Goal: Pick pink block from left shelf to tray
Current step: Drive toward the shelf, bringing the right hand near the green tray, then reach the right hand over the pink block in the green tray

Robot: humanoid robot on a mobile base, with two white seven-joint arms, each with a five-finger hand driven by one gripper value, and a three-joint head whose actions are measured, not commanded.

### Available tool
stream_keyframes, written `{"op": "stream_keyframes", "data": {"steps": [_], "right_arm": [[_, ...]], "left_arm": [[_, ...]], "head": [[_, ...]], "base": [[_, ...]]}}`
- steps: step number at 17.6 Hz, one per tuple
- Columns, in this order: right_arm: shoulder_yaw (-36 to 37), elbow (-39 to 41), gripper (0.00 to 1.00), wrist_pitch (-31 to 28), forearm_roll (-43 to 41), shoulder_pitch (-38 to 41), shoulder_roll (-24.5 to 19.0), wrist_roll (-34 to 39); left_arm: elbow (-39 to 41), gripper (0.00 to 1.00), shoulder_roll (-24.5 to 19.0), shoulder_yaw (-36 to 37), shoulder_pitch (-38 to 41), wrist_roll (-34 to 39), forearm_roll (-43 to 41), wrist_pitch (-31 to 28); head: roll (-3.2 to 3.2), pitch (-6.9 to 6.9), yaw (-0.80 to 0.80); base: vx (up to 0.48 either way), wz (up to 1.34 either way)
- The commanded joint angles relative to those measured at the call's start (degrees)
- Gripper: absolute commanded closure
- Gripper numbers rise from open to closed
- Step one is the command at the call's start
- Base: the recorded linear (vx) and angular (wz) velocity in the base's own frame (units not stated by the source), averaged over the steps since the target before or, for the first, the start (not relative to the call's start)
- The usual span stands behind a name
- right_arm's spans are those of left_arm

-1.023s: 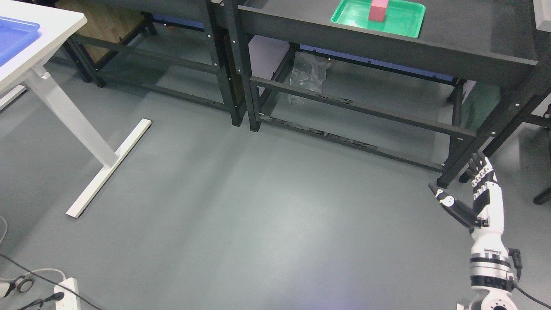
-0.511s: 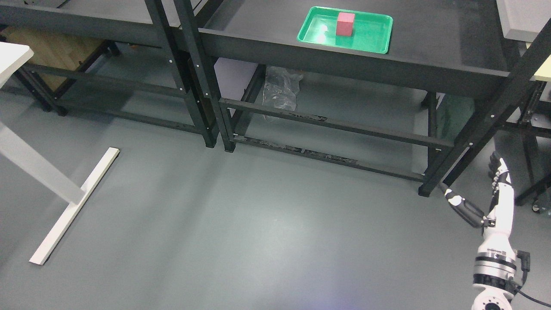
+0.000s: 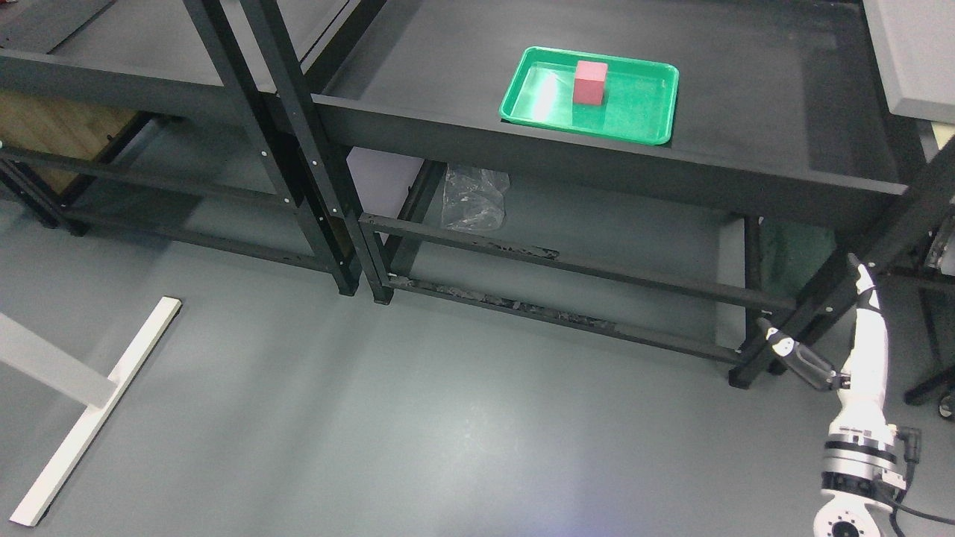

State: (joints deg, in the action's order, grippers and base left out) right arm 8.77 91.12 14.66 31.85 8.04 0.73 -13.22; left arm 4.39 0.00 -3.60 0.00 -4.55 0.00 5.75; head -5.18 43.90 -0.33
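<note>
pink block [image 3: 590, 81] upright in green tray [image 3: 642, 123] on shelf | likely light, rigid; pinch opposite flat sides | my right hand [image 3: 858, 335] low, well apart, fingers extended, empty

— What is cut off?
— The white table leg [image 3: 56, 369] at the left edge, the grey box [image 3: 914, 52] at the far right.
— Hidden?
— The plastic bag [image 3: 474, 198] partly, behind the shelf [image 3: 448, 52] edge.

Right hand [image 3: 858, 339] raised, fingers extended
</note>
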Motion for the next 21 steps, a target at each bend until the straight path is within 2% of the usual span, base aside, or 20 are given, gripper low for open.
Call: {"op": "stream_keyframes", "data": {"steps": [1, 8, 17, 19, 21], "right_arm": [[0.3, 0.1, 0.00, -4.0, 13.5, -1.3, 1.9, -0.1], [3.6, 3.7, 0.00, -2.6, 13.4, -0.7, 2.2, -2.6], [2.0, 3.2, 0.00, -3.1, 12.6, -1.0, 1.6, -1.7], [0.6, 2.5, 0.00, -3.4, 13.3, -1.3, 1.8, 1.2], [-0.1, 1.8, 0.00, -5.7, 13.5, -1.3, 1.9, 8.3]], "left_arm": [[0.0, 0.00, -1.0, 0.0, 0.5, 0.0, -0.1, 0.0], [0.0, 0.00, -1.0, 0.0, 0.5, 0.0, -0.1, 0.0], [0.0, 0.00, -1.0, 0.0, 0.5, 0.0, -0.1, 0.0], [0.0, 0.00, -1.0, 0.0, 0.5, 0.0, -0.1, 0.0], [0.0, 0.00, -1.0, 0.0, 0.5, 0.0, -0.1, 0.0]], "head": [[0.00, 0.00, 0.00], [0.00, 0.00, 0.00], [0.00, 0.00, 0.00], [0.00, 0.00, 0.00], [0.00, 0.00, 0.00]], "base": [[0.275, 0.17], [0.278, 0.16], [0.295, 0.15], [0.259, 0.19], [0.266, 0.17]]}}
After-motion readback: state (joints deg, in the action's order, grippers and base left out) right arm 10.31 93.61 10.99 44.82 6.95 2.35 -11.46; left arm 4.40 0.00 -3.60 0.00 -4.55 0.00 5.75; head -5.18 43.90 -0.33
